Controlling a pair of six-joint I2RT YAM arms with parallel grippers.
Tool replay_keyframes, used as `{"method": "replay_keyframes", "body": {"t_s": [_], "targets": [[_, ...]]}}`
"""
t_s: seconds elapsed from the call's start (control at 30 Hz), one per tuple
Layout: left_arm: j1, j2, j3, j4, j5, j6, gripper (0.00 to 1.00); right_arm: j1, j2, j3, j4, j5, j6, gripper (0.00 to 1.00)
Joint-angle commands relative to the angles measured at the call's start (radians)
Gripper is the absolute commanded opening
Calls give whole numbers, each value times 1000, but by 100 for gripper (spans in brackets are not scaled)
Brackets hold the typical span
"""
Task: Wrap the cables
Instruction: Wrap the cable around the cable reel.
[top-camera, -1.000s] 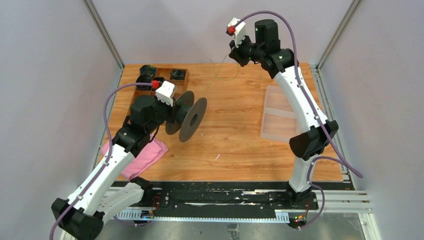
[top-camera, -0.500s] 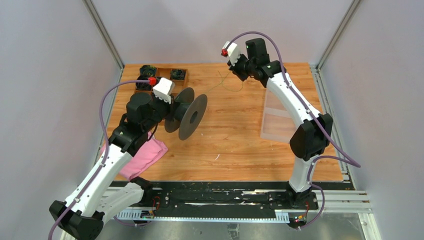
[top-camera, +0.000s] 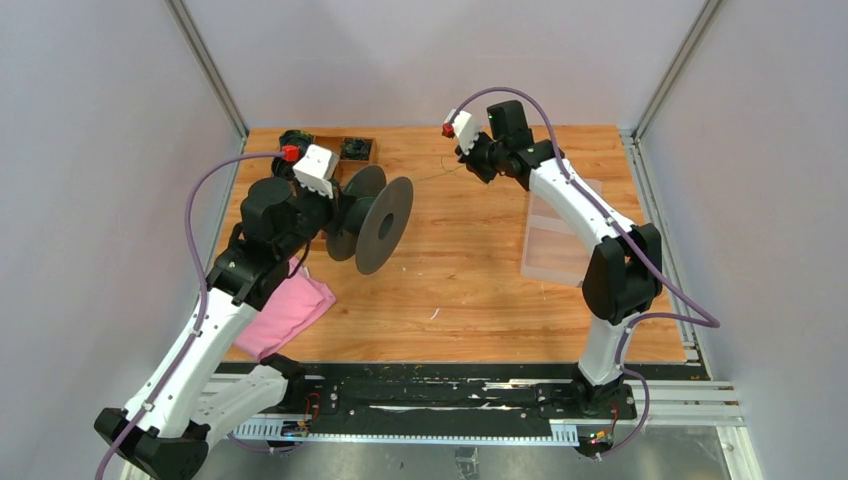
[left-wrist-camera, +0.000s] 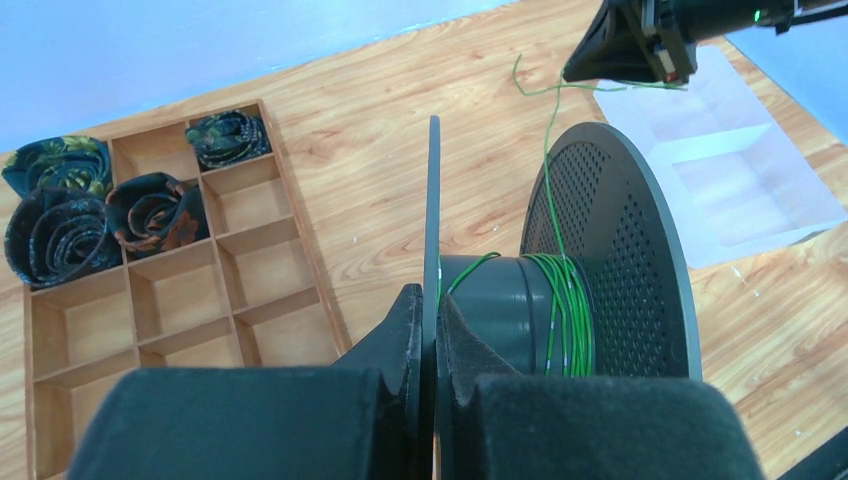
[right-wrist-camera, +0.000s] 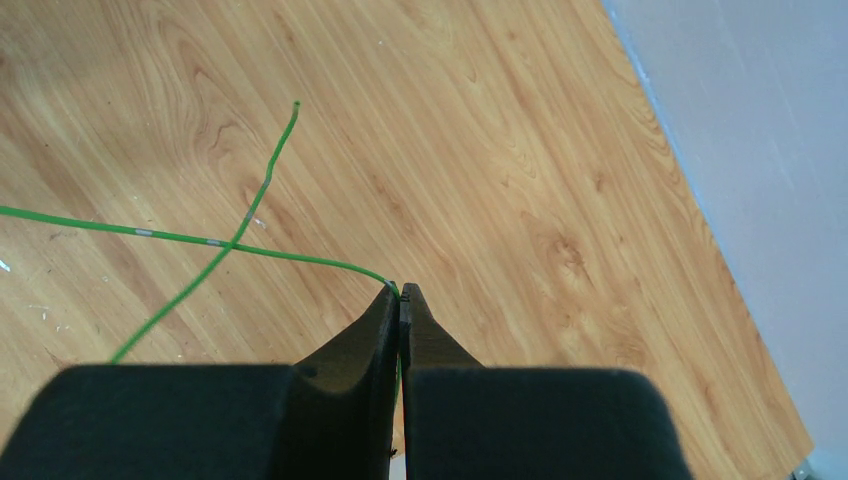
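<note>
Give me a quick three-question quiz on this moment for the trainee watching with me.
1. True or false: the left pincer is shut on a flange of the black plastic spool.
2. Pick one: the turns of the thin green wire on the spool's hub sit mostly A) beside the far flange, B) beside the gripped flange, C) nowhere, because the hub is bare.
3. Short answer: what does the right pincer pinch between its tips?

Key: 1 true; 2 A; 3 the thin green wire.
</note>
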Motion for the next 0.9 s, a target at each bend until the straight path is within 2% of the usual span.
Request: {"method": "replay_keyframes", "body": {"t_s": [0.0, 0.27, 0.87], "targets": [[20, -18, 78, 49, 2, -52, 0, -18, -37, -39, 43, -21, 1, 1], [47, -15, 117, 44, 22, -116, 0, -20, -42, -101, 48, -32, 16, 1], [127, 11, 209, 22, -9, -245, 0, -36, -28, -212, 39, -177, 118, 1]]}}
